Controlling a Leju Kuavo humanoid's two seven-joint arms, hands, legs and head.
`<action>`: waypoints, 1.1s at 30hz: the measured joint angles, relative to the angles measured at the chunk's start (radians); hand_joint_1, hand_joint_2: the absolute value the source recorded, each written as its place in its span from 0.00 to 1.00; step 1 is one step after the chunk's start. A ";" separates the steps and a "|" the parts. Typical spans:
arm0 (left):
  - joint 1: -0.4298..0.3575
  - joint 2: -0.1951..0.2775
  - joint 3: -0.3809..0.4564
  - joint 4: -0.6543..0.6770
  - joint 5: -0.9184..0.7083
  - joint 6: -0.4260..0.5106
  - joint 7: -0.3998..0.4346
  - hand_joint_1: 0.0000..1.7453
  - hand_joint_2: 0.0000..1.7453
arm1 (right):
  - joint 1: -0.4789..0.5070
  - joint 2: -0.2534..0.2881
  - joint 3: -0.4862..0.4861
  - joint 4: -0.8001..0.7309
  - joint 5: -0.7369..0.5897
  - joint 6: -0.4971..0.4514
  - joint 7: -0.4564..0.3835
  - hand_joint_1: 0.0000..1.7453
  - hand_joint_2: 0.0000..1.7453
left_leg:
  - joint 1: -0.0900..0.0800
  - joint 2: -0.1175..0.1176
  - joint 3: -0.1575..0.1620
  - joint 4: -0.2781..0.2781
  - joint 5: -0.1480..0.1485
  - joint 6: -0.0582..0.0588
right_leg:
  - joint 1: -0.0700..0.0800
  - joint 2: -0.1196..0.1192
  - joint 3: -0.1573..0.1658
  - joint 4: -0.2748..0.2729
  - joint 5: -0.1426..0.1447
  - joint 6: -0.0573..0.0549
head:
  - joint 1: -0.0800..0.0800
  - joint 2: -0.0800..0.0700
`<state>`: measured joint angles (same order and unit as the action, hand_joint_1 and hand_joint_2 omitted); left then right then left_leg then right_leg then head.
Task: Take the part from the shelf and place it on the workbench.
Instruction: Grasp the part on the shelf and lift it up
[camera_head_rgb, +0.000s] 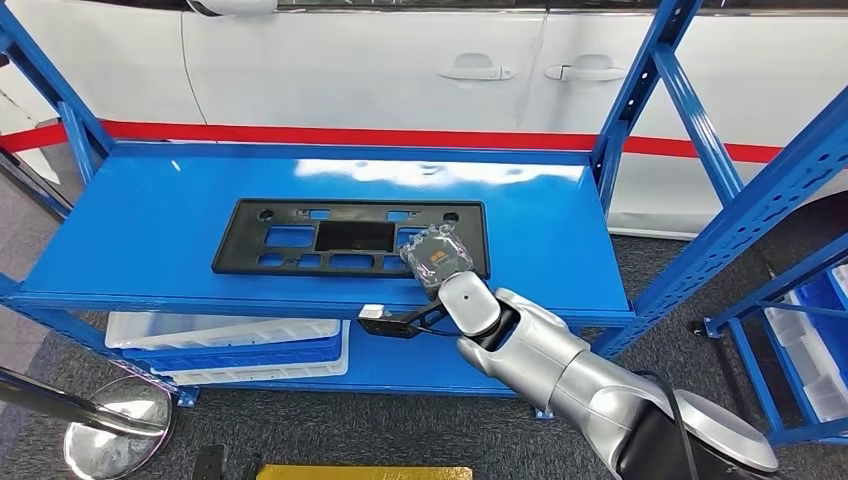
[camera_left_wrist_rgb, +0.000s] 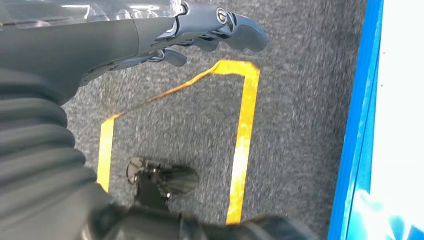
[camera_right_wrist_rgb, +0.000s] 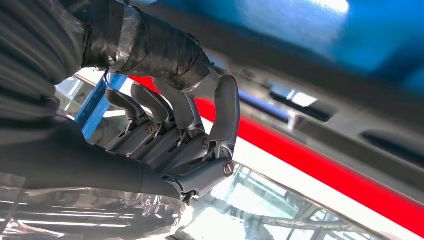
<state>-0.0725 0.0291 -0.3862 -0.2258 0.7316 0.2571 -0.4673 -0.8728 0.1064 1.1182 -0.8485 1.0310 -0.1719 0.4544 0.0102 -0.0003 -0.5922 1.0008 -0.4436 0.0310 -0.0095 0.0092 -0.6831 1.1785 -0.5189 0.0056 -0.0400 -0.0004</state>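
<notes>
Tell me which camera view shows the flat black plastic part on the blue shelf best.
The head view: the flat black plastic part lies whole on the blue shelf, the right hand at its end. The right wrist view gives a blurred close strip; the left wrist view faces floor.

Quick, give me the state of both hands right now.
Left hand: hangs over the carpeted floor, fingers extended, holds nothing.
Right hand: over the near right end of the black part on the shelf; grip cannot be told.

The right hand (camera_head_rgb: 437, 262) covers the lower right corner of the black plastic part (camera_head_rgb: 300, 238) in the head view, so any grip there cannot be told. The blue shelf (camera_head_rgb: 150, 210) (its uprights too) runs off the frame's left and right edges. In the right wrist view the part's surface in the upper right is blurred.
</notes>
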 joint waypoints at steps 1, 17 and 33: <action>0.000 0.000 0.000 0.000 0.001 0.002 0.000 0.00 1.00 | 0.001 -0.002 -0.001 -0.002 0.001 -0.004 0.002 0.70 1.00 | -0.001 0.000 0.000 0.001 -0.001 0.003 | 0.000 0.000 -0.031 0.065 -0.027 0.000 | 0.000 0.000; 0.001 0.000 -0.009 0.000 0.015 0.022 0.003 0.00 0.75 | -0.002 -0.037 -0.068 -0.155 0.019 -0.146 0.030 0.00 1.00 | 0.001 -0.004 -0.119 0.265 -0.137 -0.049 | -0.002 0.002 0.059 -0.137 0.085 -0.044 | -0.007 0.000; -0.002 -0.003 -0.020 0.000 0.045 0.042 0.012 0.00 0.00 | 0.026 -0.046 -0.090 -0.268 0.034 -0.014 0.044 0.00 0.00 | -0.003 -0.002 0.002 -0.005 0.002 0.004 | -0.001 0.000 -0.059 0.119 -0.039 0.001 | -0.002 0.000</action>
<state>-0.0745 0.0259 -0.4061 -0.2258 0.7765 0.2993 -0.4553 -0.8464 0.0606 1.0280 -1.1165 1.0647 -0.1856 0.4985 0.0072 -0.0025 -0.5906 0.9962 -0.4420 0.0350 -0.0100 0.0090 -0.7419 1.2972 -0.5581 0.0066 -0.0421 -0.0004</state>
